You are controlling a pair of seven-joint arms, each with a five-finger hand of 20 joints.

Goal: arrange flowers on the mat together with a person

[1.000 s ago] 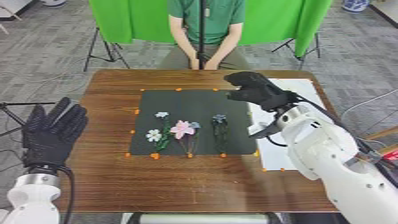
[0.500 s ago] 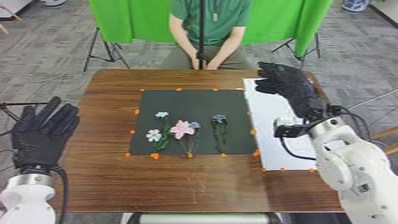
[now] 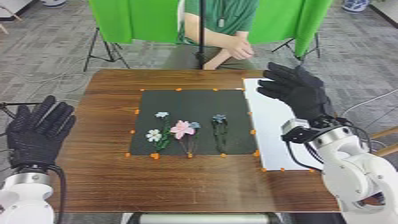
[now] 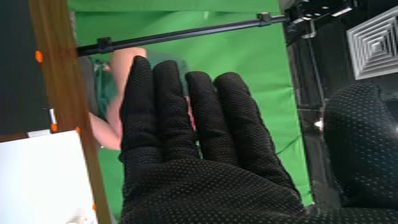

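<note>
Flowers (image 3: 182, 129) (one pink) on the black mat (image 3: 188, 104)

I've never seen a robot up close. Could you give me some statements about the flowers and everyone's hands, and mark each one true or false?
1. The pink flower lies on the dark mat. True.
2. The robot's left hand is holding a flower. False: it is open and empty, off to the left of the mat.
3. The robot's right hand has its fingers straight and holds nothing. True.
4. The person's hands are arranging the flowers. False: they are held together beyond the table's far edge.
5. A white sheet lies to the right of the mat. True.
</note>
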